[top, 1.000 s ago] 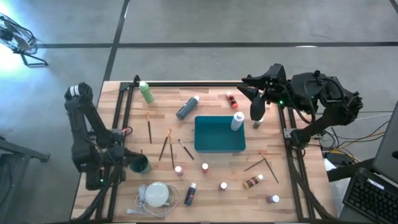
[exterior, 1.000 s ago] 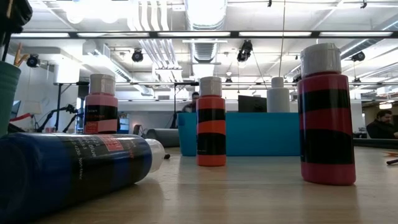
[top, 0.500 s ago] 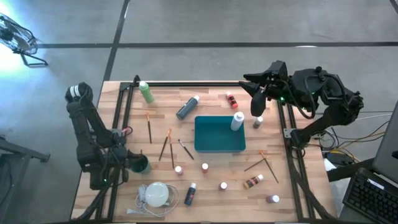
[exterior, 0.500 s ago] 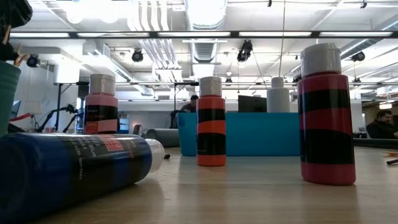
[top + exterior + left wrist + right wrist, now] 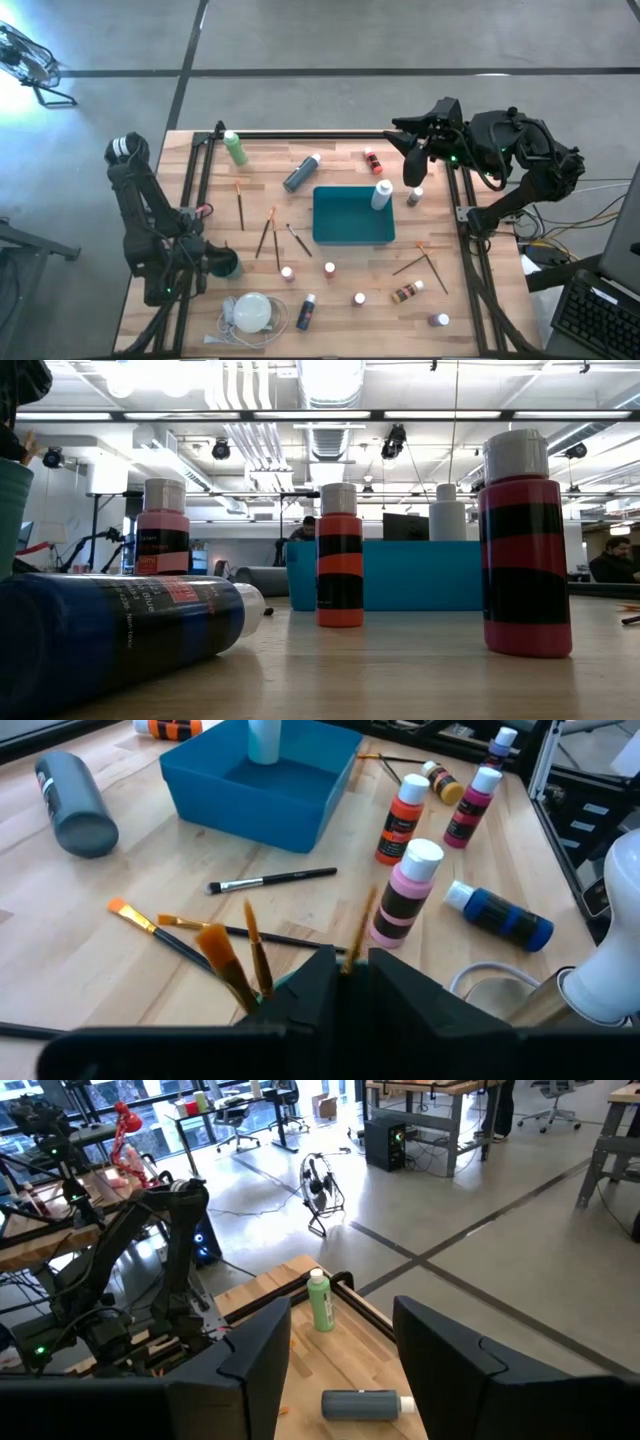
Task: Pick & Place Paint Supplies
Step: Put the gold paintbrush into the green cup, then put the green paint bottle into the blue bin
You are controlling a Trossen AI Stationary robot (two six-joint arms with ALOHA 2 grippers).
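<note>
Brushes [image 5: 228, 958] stand bristles-up in the cup [image 5: 227, 266] at the lower left of the high view, which keeps them together. My left jaws sit right over that cup with a thin handle [image 5: 356, 935] between them; I cannot tell whether they grip it or not. My right jaws hang wide apart and empty at the upper right, high above the table and pointing nearly level out over its edge. One white bottle [image 5: 381, 194] stands in the tray [image 5: 350, 239]; the others lie scattered across the worktop [image 5: 350, 330].
</note>
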